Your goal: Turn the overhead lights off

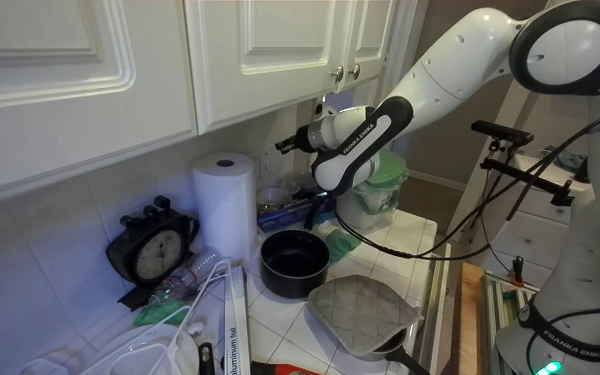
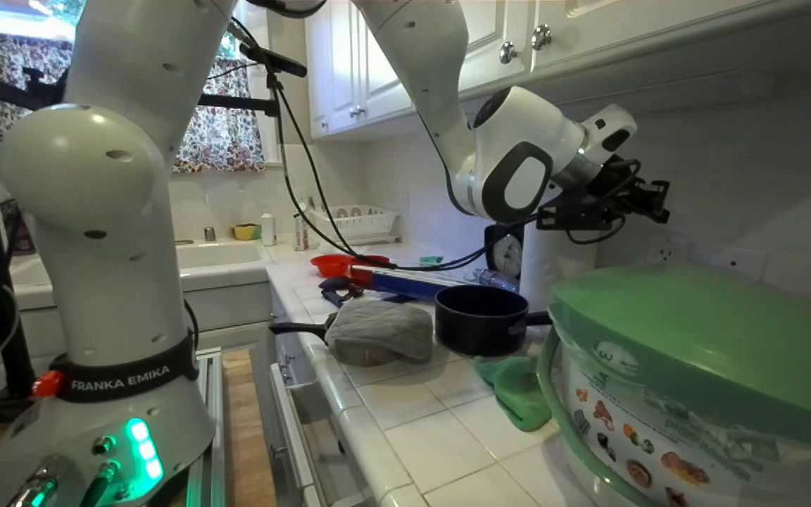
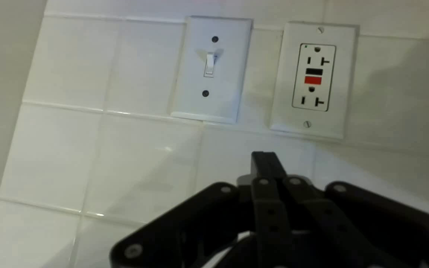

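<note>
A white light switch plate (image 3: pixel 211 106) with a small toggle (image 3: pixel 210 63) shows in the wrist view on the tiled wall. The toggle appears to point toward the picture's top edge. My gripper (image 3: pixel 268 162) is shut and empty, its two fingers pressed together. In the wrist view its tips lie below and right of the switch plate, apart from it. In both exterior views the gripper (image 1: pixel 285 145) (image 2: pixel 657 201) hangs in the air close to the wall, under the upper cabinets. I cannot tell which wall plate in the exterior view is the switch.
A white outlet (image 3: pixel 311 80) with black and red buttons sits right beside the switch plate. Upper cabinets (image 1: pixel 279 47) hang above. Below are a paper towel roll (image 1: pixel 225 203), a black pot (image 1: pixel 295 265) and a green-lidded bin (image 2: pixel 701 338). Wall plates (image 2: pixel 669 250) show behind the bin.
</note>
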Controlling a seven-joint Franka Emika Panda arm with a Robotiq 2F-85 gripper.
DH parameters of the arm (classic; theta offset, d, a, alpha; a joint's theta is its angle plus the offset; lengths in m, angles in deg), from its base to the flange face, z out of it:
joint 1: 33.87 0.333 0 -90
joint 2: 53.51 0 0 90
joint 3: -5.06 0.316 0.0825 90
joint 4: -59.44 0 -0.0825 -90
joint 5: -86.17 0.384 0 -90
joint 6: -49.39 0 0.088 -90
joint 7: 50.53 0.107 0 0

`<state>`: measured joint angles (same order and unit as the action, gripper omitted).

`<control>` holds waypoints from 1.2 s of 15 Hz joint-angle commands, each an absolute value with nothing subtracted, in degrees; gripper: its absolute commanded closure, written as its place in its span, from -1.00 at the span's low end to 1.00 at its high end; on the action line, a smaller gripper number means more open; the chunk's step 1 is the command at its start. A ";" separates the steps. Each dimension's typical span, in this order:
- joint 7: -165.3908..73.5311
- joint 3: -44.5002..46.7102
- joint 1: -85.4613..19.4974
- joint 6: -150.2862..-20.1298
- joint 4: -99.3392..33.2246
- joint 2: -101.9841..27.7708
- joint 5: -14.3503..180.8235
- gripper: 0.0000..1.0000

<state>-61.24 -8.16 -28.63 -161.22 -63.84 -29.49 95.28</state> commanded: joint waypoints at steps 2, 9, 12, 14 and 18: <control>-63.29 -9.37 -26.71 -161.02 -73.60 -38.41 95.80 1.00; -62.94 -9.01 -24.31 -176.85 -80.95 -38.36 104.07 1.00; -65.47 -8.42 -20.88 -181.12 -83.81 -38.95 112.28 0.33; -68.07 -8.00 -18.06 -183.09 -85.60 -39.75 119.03 0.06; -78.07 -1.24 -18.31 -182.48 -88.53 -44.44 132.95 -0.48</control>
<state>-70.77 -4.53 -19.16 -184.45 -84.85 -38.55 124.33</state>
